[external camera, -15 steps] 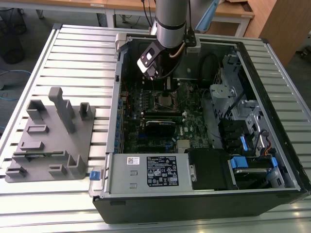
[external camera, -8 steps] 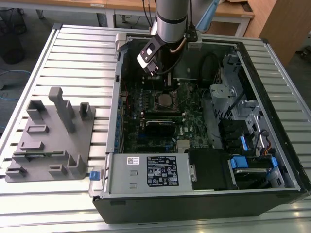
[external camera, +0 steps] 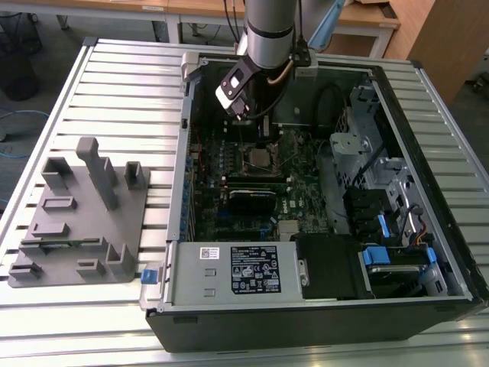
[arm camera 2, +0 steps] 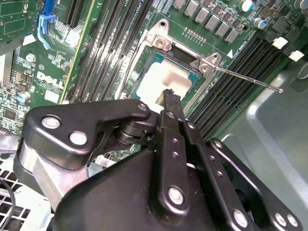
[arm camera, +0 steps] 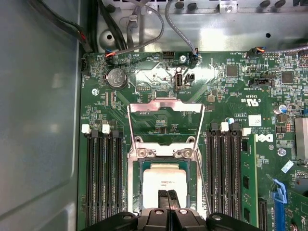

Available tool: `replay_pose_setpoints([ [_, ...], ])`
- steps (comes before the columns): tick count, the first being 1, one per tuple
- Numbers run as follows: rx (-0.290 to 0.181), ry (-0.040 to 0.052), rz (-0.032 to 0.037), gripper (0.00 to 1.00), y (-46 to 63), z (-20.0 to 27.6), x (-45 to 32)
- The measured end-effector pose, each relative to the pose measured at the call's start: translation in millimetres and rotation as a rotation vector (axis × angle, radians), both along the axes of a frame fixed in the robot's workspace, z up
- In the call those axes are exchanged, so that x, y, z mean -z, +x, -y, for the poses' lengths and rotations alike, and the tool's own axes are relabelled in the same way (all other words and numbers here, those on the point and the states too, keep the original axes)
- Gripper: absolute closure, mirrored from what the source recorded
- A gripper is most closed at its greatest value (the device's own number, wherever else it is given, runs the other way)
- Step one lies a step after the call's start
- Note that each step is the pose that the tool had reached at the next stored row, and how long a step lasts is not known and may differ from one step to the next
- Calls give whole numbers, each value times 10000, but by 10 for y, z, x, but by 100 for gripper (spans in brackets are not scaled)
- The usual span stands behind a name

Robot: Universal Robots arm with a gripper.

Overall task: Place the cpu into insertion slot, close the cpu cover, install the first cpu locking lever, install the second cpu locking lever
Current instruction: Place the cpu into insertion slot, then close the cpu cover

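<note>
The cpu [arm camera: 166,182] lies flat in the insertion slot [arm camera: 141,179], its pale metal face up; the same cpu [arm camera 2: 163,79] shows in the second wrist view. My gripper [arm camera: 168,196] hangs just over the chip's near edge, fingers pressed together and holding nothing. The cpu cover [arm camera: 166,105] stands swung back on its hinge, with green board showing through its window. A thin locking lever [arm camera 2: 250,79] sticks out free from the socket's corner. In the exterior view the gripper [external camera: 258,145] is inside the open computer case, above the socket [external camera: 258,159].
Memory slots [arm camera: 103,178] flank the socket on both sides. A black card [external camera: 252,200] lies just in front of it in the exterior view, and a labelled power supply [external camera: 229,271] and a drive cage with blue tabs [external camera: 390,256] fill the case's near side. A grey fixture block [external camera: 76,214] sits at the exterior view's left.
</note>
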State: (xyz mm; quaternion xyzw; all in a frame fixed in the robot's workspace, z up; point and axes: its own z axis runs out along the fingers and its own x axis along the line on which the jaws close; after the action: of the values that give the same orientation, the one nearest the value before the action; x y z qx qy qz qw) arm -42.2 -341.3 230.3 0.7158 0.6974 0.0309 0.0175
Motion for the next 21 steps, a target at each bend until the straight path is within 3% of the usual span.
replay_pose_setpoints([
  [8, -2, 0, 0, 90, 0, 17, -3],
  [21, -2, 2, 1, 90, 0, 17, -79],
])
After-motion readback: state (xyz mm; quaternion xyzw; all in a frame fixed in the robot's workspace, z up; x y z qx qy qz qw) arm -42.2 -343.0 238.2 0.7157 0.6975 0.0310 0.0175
